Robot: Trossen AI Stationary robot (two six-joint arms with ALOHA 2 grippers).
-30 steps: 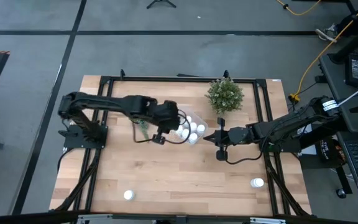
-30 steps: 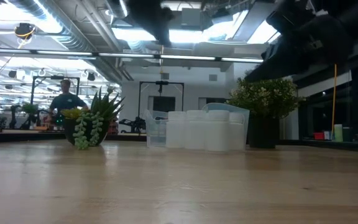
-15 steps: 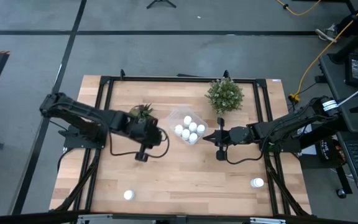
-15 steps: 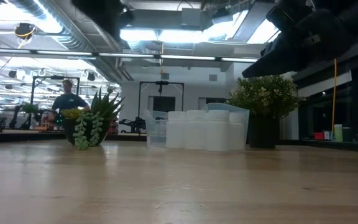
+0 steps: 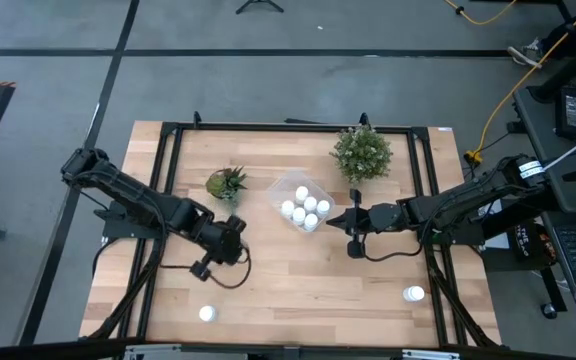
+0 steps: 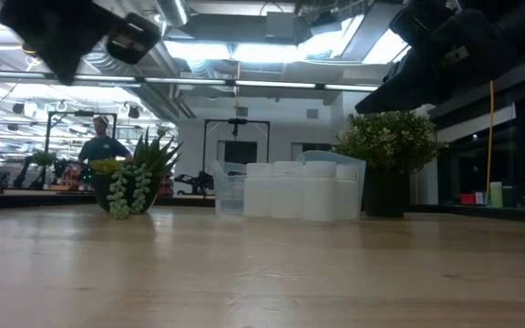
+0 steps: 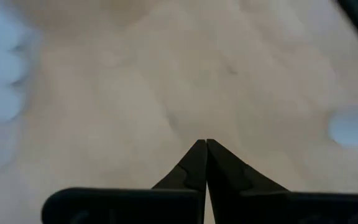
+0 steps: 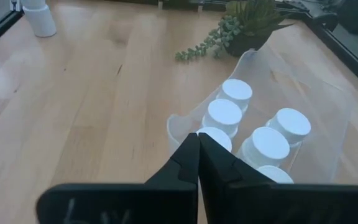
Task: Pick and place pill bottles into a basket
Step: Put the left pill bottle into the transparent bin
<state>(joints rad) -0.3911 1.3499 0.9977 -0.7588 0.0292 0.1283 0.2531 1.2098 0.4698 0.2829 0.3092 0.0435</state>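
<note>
The clear basket (image 5: 303, 205) stands mid-table with several white pill bottles (image 5: 306, 210) upright in it; it also shows in the right wrist view (image 8: 303, 93) and the low view (image 6: 290, 191). One loose bottle (image 5: 206, 314) stands near the table's near left edge, another (image 5: 413, 294) near the near right. My left gripper (image 5: 235, 245) is shut and empty above bare table, left of and nearer than the basket. My right gripper (image 5: 332, 222) is shut and empty, raised just right of the basket, pointing at it.
A small succulent (image 5: 226, 183) stands left of the basket and a bushy potted plant (image 5: 361, 152) behind it on the right. A black frame (image 5: 173, 128) borders the table. Bare wood lies between the basket and the near edge. A person (image 6: 98, 146) shows far behind.
My left gripper has swung from above the basket toward the table's left and near edge, past the succulent, and now hangs over bare wood. The basket and bottles have stayed in place.
</note>
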